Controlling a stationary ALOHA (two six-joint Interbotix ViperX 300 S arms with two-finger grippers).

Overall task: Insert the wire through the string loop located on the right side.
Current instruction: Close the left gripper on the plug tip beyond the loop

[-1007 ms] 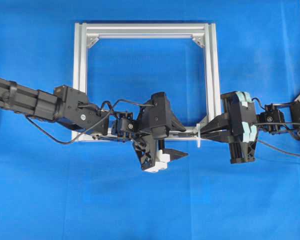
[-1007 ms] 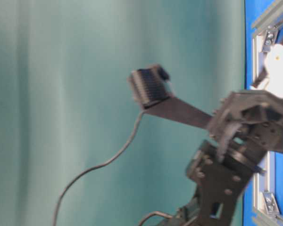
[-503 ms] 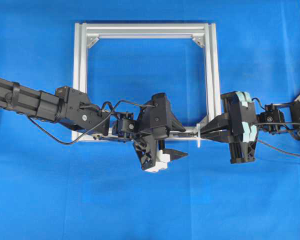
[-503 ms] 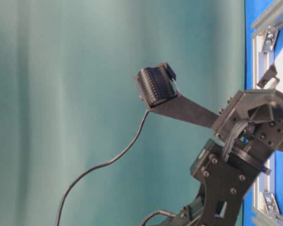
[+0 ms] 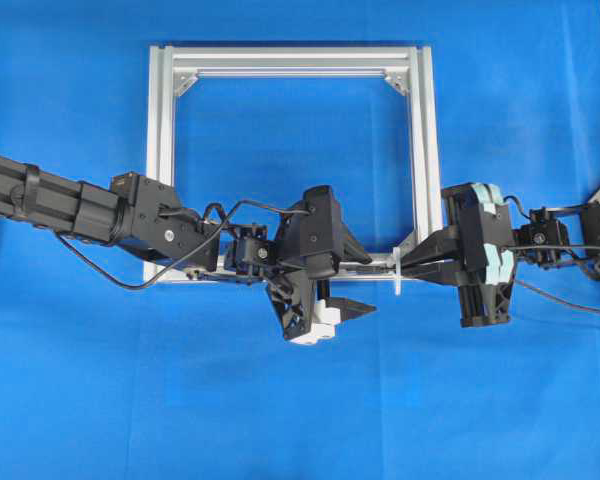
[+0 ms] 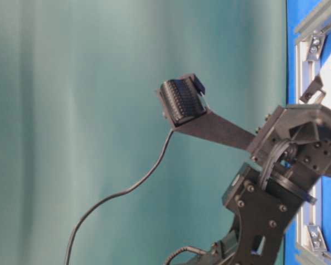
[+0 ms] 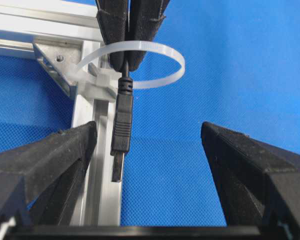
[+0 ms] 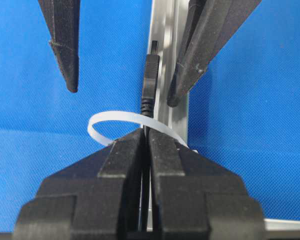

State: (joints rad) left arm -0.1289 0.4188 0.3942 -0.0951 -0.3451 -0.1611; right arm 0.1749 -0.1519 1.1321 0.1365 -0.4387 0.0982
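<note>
Two pincers meet at your string loop [image 7: 140, 65]: the right pincer [image 7: 128, 55] is clamped on the wire [image 7: 121, 135], whose plug pokes through the loop, between the left pincer's [image 7: 150, 165] wide-spread fingers.

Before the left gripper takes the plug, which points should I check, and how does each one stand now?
1. Right gripper shut on the thin black wire: ok.
2. Dark plug tip passed through the white plastic string loop fixed to the silver aluminium frame: ok, the plug body hangs on the left gripper's side of the loop.
3. Left gripper open: ok, its fingers stand wide on both sides of the plug.
4. Plug centred between those fingers: not ok, it sits nearer one finger.
5. Plug free of the frame rail: cannot tell.
6. Slack in the wire behind the right gripper: cannot tell.
</note>
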